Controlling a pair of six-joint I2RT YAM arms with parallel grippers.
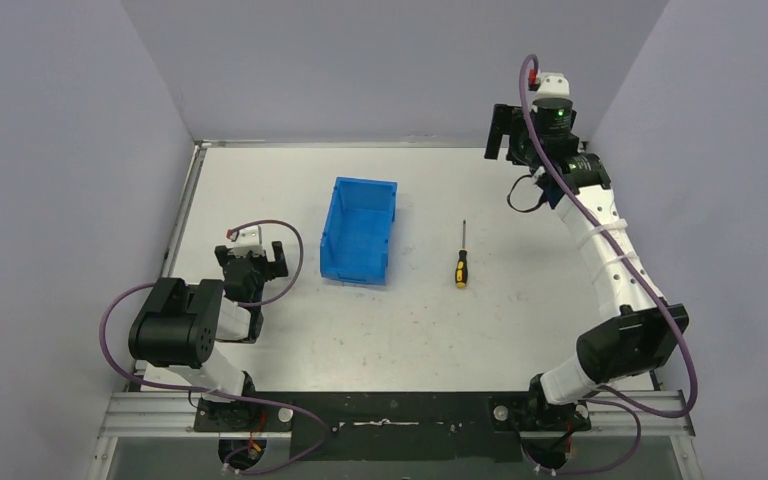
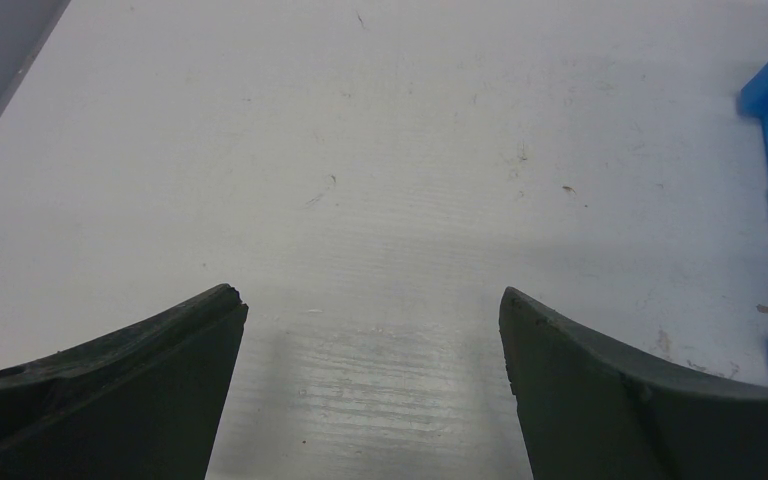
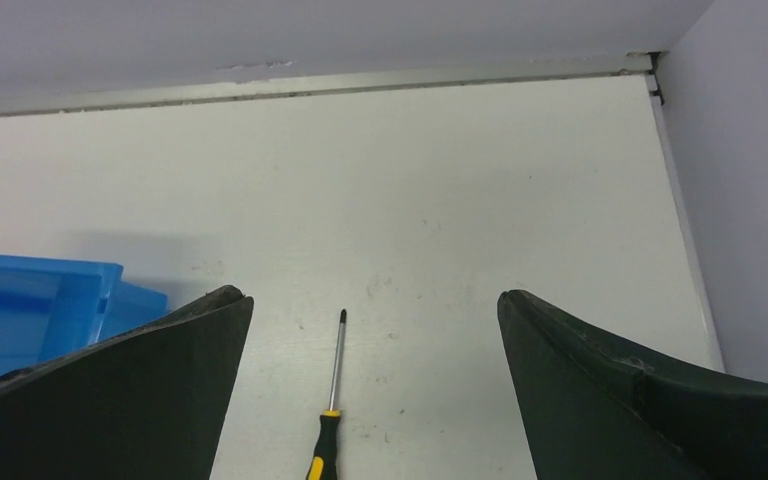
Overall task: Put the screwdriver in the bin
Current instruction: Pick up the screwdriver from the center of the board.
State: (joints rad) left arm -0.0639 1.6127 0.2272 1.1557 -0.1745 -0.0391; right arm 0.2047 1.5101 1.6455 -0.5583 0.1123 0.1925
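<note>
Lower the wide-open, empty right hand (image 3: 373,305) onto the screwdriver (image 1: 462,258) lying flat on the counter (image 1: 520,330), near the bin's (image 1: 332,235) right side; pinch across the yellow-and-black handle, not the thin shaft. Leave the open, empty left hand (image 2: 372,300) aside.

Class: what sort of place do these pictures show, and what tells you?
Likely a robotics lab test cell: left arm and right arm bolted to a white table, plain walls around, a bin and screwdriver set out.
</note>
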